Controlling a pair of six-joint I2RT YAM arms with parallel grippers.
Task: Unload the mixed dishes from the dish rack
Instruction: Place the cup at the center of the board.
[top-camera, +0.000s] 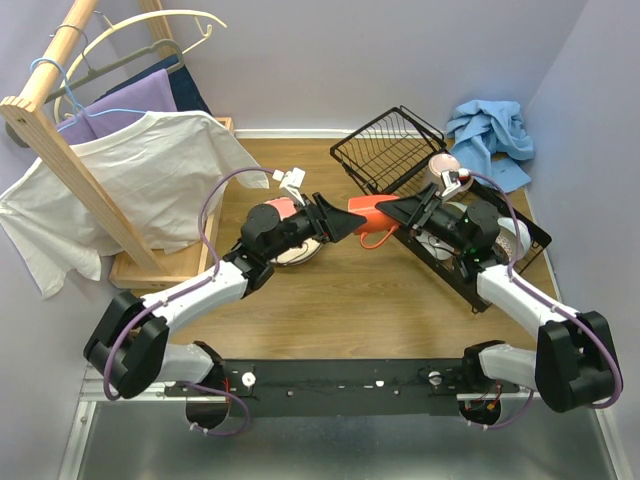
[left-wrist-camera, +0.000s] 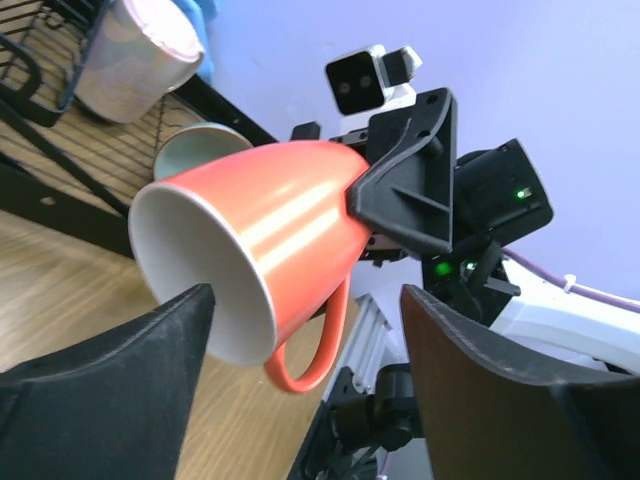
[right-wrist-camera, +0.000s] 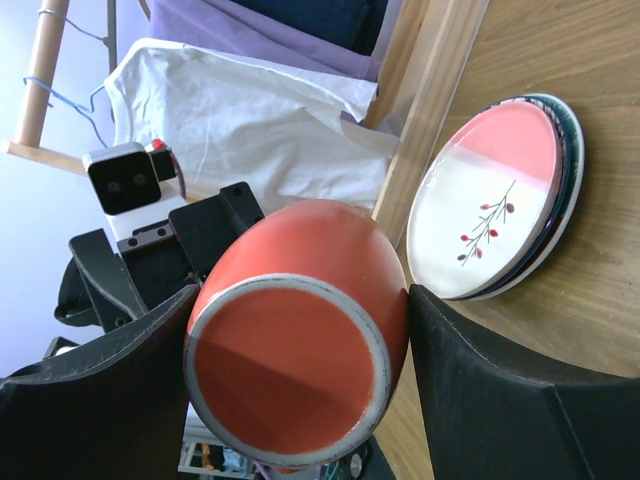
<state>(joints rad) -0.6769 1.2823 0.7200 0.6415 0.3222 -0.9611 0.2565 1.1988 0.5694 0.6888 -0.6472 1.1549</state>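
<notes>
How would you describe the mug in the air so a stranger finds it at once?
Start at the wooden table. Over its middle, beside the black rack, the right gripper holds a mug on its side. It is the only orange dish, white inside.

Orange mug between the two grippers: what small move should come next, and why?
Probably close the left gripper on the orange mug at its rim end. The right gripper clamps its base, while the left fingers flank the rim with a gap on one side, so a second grip seems needed before the right lets go.
</notes>
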